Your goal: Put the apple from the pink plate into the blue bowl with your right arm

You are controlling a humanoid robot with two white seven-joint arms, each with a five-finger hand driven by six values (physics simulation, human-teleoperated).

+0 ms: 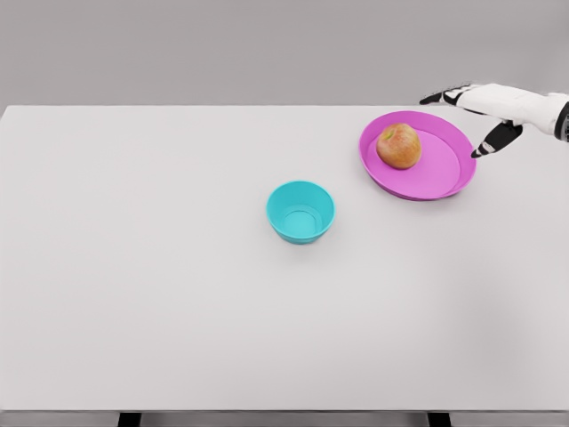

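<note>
You see the apple (399,146) sitting on the pink plate (439,181), left of the plate's middle and toward its far side, with a bare stretch of plate to its right. The plate rests on the white counter (160,294) in the far right part of it. The blue bowl (300,211) stands upright on the counter, nearer to you and to the left of the plate, close to it but not touching, and you can look straight down into its hollow. Your right robot hand (480,111) comes in from the right edge, its white forearm reaching leftward above the plate's far right rim. Its fingers (442,96) are spread and pinch nothing: the long ones stretch out to the left past the plate's far edge, while the dark-tipped thumb (494,140) angles down toward the plate's right rim. The robot hand is well clear of the apple, with the open part of the plate between them. You cannot tell from this view whether the thumb tip touches the rim or hangs just above it.
</note>
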